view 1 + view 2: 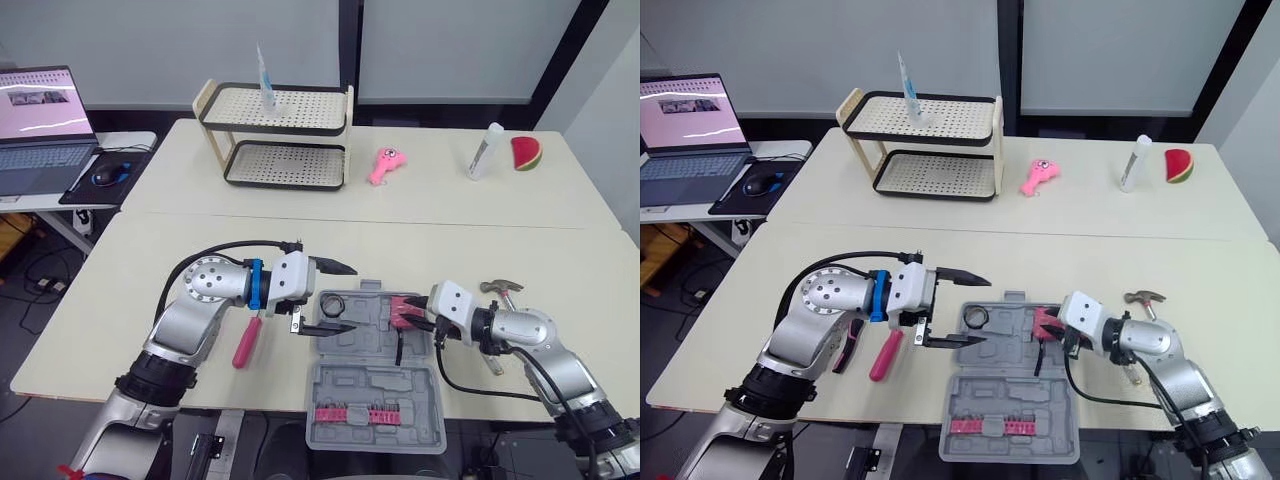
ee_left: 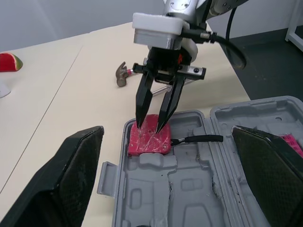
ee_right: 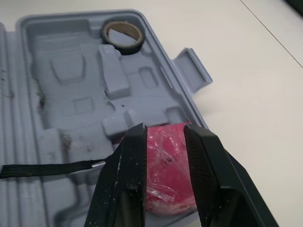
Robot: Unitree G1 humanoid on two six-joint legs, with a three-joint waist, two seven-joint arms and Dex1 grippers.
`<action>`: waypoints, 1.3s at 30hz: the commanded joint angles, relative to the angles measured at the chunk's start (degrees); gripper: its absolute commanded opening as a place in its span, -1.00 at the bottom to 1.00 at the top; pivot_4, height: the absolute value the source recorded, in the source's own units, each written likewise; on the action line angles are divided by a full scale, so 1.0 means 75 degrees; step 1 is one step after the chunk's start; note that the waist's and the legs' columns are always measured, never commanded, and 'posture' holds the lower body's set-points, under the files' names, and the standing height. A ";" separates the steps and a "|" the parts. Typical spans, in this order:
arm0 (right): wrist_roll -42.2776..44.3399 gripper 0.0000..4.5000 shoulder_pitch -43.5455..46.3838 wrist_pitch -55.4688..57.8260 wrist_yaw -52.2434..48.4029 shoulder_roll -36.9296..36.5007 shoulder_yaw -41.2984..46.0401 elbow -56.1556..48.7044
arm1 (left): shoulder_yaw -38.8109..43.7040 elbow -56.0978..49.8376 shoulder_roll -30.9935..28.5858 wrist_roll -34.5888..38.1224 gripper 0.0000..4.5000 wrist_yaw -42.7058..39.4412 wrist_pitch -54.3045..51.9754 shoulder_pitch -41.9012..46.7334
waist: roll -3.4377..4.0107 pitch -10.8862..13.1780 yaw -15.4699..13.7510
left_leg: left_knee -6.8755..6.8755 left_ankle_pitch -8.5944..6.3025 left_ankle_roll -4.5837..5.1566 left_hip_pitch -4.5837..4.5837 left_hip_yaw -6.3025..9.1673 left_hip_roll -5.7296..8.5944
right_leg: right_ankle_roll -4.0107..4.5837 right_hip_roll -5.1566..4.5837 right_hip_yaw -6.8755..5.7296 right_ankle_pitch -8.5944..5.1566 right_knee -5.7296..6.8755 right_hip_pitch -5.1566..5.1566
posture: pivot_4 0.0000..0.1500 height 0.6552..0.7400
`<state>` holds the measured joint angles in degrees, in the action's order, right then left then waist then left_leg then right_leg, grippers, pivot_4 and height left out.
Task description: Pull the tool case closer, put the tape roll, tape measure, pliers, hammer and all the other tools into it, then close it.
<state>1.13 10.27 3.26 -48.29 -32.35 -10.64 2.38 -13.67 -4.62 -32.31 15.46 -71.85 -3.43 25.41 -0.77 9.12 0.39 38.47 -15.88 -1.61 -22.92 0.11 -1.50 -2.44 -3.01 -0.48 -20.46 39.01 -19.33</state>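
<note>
The right gripper (image 3: 163, 135) is squeezing the red tape measure (image 3: 165, 161), and its fingers (image 3: 125, 179) are covering both sides of it. The tool case (image 3: 71, 71) is running off the edge of the right wrist view. In the left wrist view the left gripper (image 1: 347, 299) is holding its fingers (image 2: 71, 175) wide apart, and the right-hand one is blocking part of the case. The left arm (image 1: 205, 300) is lying over the top of the pink screwdriver (image 1: 243, 345). The right arm (image 1: 530, 335) is hiding most of the handle of the hammer (image 1: 500, 288). The laptop (image 1: 40, 120) is getting cut off at the side. A small white thing (image 1: 266, 80) is standing on the rack (image 1: 207, 105), too tiny to name
</note>
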 commanded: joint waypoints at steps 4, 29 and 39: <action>-0.0204 -0.48 0.0042 -0.1202 0.0089 0.0062 -0.0008 0.1607 | 0.0001 -0.0258 -0.0039 0.0032 1.00 0.0021 -0.0026 0.0089 | 0.0000 -0.0001 0.0003 | 0.0001 0.0003 -0.0005 0.0003 -0.0007 0.0001 | 0.0000 -0.0002 0.0003 0.0000 -0.0001 0.0003 | 1.00 1.00; 0.3012 0.14 -0.0258 0.1380 -0.1470 -0.1850 0.2277 -0.1869 | 0.2946 0.0472 -0.2254 0.1366 1.00 0.0084 -0.1822 -0.1083 | 0.0011 0.0008 0.0007 | -0.0011 -0.0003 0.0004 0.0004 0.0003 -0.0009 | 0.0000 -0.0006 -0.0002 0.0000 -0.0001 -0.0001 | 1.00 1.00; 0.2823 0.98 -0.1434 0.0834 -0.2480 -0.3665 0.4676 0.0290 | 0.4952 0.4120 -0.3989 0.0896 1.00 -0.0003 -0.0862 -0.2146 | 0.0006 0.0010 0.0002 | -0.0045 -0.0005 0.0008 0.0015 -0.0015 -0.0002 | 0.0000 -0.0010 0.0001 0.0000 -0.0008 -0.0008 | 1.00 1.00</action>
<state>23.01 -0.40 12.24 -66.31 -58.93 21.90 1.85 21.11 22.57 -60.84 23.14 -71.88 -12.65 9.32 -0.72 9.19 0.41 38.12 -15.92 -1.55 -22.80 -0.02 -1.52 -2.44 -3.08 -0.47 -20.46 38.96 -19.40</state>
